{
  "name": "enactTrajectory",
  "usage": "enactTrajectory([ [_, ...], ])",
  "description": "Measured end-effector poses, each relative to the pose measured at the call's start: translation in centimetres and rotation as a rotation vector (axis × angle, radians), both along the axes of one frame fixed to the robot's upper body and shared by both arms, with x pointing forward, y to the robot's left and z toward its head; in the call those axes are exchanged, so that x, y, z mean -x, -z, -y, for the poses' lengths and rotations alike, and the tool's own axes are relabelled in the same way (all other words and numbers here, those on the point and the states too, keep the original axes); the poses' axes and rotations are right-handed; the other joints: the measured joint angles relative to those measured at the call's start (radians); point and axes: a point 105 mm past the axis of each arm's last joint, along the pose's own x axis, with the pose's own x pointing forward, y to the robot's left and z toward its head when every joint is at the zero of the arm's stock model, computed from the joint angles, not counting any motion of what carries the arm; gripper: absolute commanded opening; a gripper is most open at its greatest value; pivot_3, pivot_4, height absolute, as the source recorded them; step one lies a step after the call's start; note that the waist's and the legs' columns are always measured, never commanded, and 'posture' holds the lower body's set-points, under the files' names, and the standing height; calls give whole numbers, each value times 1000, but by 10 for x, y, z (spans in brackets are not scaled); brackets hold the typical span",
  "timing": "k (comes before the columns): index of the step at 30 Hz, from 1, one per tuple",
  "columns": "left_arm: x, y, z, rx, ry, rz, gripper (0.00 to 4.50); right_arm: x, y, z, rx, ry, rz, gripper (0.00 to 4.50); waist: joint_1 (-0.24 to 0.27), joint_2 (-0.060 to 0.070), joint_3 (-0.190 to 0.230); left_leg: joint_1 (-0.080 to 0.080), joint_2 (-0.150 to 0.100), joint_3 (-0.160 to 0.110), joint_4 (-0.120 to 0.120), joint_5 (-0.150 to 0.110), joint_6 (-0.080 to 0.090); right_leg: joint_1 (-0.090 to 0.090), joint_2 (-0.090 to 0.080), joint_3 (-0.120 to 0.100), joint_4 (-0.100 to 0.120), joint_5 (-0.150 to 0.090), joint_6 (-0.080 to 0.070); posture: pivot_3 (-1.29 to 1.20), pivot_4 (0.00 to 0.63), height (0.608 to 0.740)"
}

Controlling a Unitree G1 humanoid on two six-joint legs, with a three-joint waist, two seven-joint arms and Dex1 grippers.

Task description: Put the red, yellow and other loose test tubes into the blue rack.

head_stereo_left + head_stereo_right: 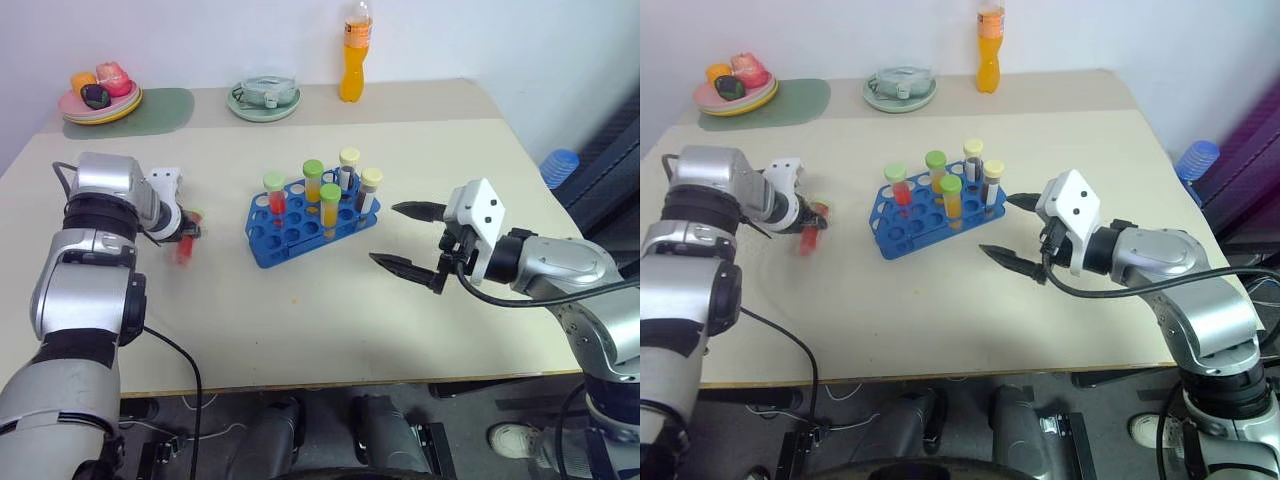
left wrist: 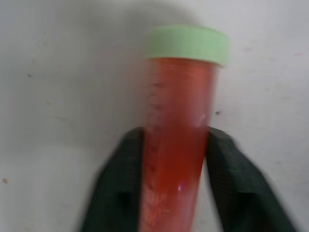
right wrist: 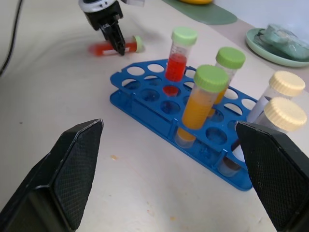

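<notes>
Five tubes in rack: one red, two yellow-orange, two cream-capped, all upright in the blue rack (image 1: 310,222) mid-table.
One loose tube: red test tube (image 2: 176,140) with light green cap, left of the rack.
My left pincer (image 1: 186,236): clamped on that red tube, down by the table (image 1: 300,320).
My right pincer (image 1: 408,238): spread wide, empty, right of the rack.

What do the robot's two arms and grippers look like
Both arms are glossy silver shells with black joint bands and black cables trailing alongside. The left gripper and right gripper each have two black, tapered fingers with cross-hatched pads. A white angular housing sits on the right wrist.
</notes>
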Motion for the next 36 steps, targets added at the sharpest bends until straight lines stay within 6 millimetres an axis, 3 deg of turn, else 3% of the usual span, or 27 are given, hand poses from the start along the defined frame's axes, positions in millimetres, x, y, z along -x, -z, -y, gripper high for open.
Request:
enactTrajectory([
  [18, 20, 1, -7, 49, 2, -55, 765, 9, -4, -10, -28, -138, 31, 4500, -9, 0, 0, 0, 0, 0, 0, 0, 0, 0, 0, 0, 1, 0, 0, 0, 150, 740],
  [24, 44, 3, -3, 84, 85, -48, 765, 7, -5, -11, -31, -141, 37, 4500, -9, 0, 0, 0, 0, 1, 0, 0, 0, -1, 0, 1, 1, 0, 0, 0, 150, 740],
  [27, 73, 3, 11, 218, 277, 132, 765, 7, 2, -8, -31, -126, 17, 4500, -13, 1, 0, 0, 3, 6, 0, 0, -2, -3, 0, 2, 2, 0, -1, 0, 150, 740],
  [29, 91, -1, 25, 248, 420, 345, 765, 8, 7, -8, -25, -120, 7, 4500, -8, 1, 0, -1, 4, 8, 0, 0, -2, -3, -1, 2, -1, 1, -2, 0, 150, 740],
  [31, 107, -17, 44, 390, 504, 587, 765, 8, 17, -3, -14, -93, -17, 4500, 8, 0, 0, -1, 4, 7, 2, -2, 1, -1, -1, 0, -2, 1, -3, 0, 150, 740],
  [33, 113, -35, 44, 432, 528, 720, 765, 9, 21, -5, -13, -92, -25, 4500, 22, 0, 0, 0, 8, 7, 3, -2, -1, 2, 0, -3, -4, 3, -6, 0, 150, 740],
  [36, 113, -52, 40, 334, 560, 866, 765, 9, 23, -4, -16, -85, -31, 4500, 24, 2, -1, 1, 14, 12, 2, -2, -3, 9, 0, -8, -13, 3, -11, 0, 150, 740],
])
